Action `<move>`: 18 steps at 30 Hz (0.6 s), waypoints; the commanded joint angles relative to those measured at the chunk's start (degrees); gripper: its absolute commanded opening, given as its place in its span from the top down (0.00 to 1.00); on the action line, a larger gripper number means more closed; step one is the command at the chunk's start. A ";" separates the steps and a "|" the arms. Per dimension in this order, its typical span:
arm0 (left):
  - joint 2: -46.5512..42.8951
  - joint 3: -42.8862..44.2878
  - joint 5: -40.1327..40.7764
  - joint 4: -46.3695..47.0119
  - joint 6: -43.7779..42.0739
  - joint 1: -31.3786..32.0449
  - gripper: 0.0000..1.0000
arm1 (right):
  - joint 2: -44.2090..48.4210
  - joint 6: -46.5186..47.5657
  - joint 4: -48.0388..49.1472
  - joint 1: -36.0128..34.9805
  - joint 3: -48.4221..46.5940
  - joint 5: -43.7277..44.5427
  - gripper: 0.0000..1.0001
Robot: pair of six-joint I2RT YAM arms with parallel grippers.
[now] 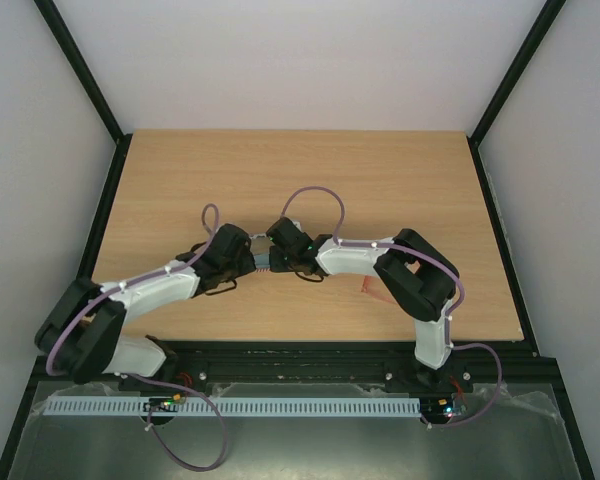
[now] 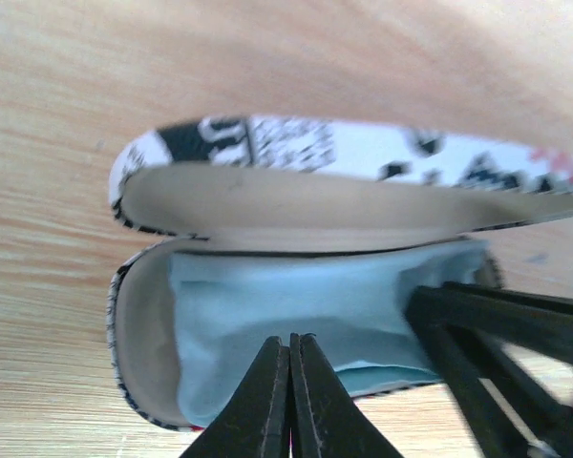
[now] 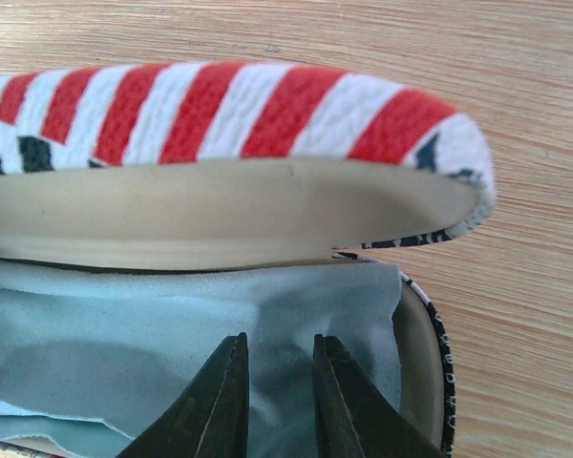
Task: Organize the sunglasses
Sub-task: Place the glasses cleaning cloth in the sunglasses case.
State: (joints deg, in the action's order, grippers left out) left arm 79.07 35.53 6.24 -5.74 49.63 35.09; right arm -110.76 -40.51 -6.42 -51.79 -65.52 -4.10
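One pair of sunglasses (image 1: 368, 289) shows as thin red lines on the table (image 1: 280, 170), partly under my right arm and apart from the case (image 2: 267, 143). The case stands open, lid raised, with the cloth (image 2: 286, 305) lying in its lower half. My left gripper (image 2: 289, 348) is pressed together at the near rim, over the cloth. My right gripper (image 3: 277, 345) stands slightly parted above the cloth.

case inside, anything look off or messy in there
The light blue cloth lies rumpled in the open case, creased and bunched toward its near rim rather than flat. Nothing looks damaged.
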 commanded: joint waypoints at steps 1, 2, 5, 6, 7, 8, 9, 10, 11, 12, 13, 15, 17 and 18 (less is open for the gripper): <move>-5.32 1.77 0.59 -0.09 -0.19 0.29 0.96 | 1.35 0.16 -1.90 -0.32 0.36 0.94 0.81; -6.04 1.77 1.10 0.10 0.10 0.25 0.95 | 1.32 0.11 -1.73 -0.27 0.54 0.90 0.81; -6.39 1.47 2.59 0.55 0.61 0.29 0.94 | 1.09 0.11 -1.05 -0.26 1.11 0.61 0.81; -5.79 1.37 3.09 0.39 0.84 0.25 0.94 | 1.21 0.09 -0.75 -0.24 1.40 0.51 0.81; -5.18 1.37 3.31 0.32 0.89 0.24 0.94 | 1.24 0.13 -0.40 -0.29 1.68 0.42 0.81; -4.42 1.14 3.37 0.34 1.10 0.24 0.94 | 1.37 0.10 -0.01 -0.29 1.93 0.36 0.81; -3.73 0.87 3.11 0.60 1.24 0.32 0.95 | 1.48 0.10 0.33 -0.36 2.23 0.40 0.81; -3.13 0.64 2.84 0.98 1.38 0.33 0.95 | 1.74 0.31 0.88 -0.42 2.65 0.41 0.81; -2.54 0.23 2.82 1.32 1.62 0.50 0.95 | 2.08 0.67 1.64 -0.58 3.17 0.52 0.80; -2.01 -0.10 2.75 1.86 1.97 0.58 0.95 | 2.45 0.90 2.33 -0.73 3.88 1.09 0.80; -1.57 -0.50 2.73 2.25 2.11 0.60 0.95 | 2.75 1.23 3.19 -0.91 4.55 1.57 0.80; -0.36 -1.02 2.81 2.92 2.46 0.68 0.95 | 3.03 1.57 4.76 -1.04 5.91 1.80 0.79; 0.99 -1.34 2.96 3.50 2.76 0.75 0.95 | 2.84 1.78 5.32 -1.11 6.20 2.02 0.79; 1.66 -1.47 2.99 3.72 2.83 0.81 0.95 | 2.78 1.76 5.53 -1.12 6.29 2.18 0.78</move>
State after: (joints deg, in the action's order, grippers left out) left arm 78.50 35.24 8.03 -3.66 51.46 35.46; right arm -108.97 -39.64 -1.76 -52.47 -60.93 -3.97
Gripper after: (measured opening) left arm 0.050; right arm 0.213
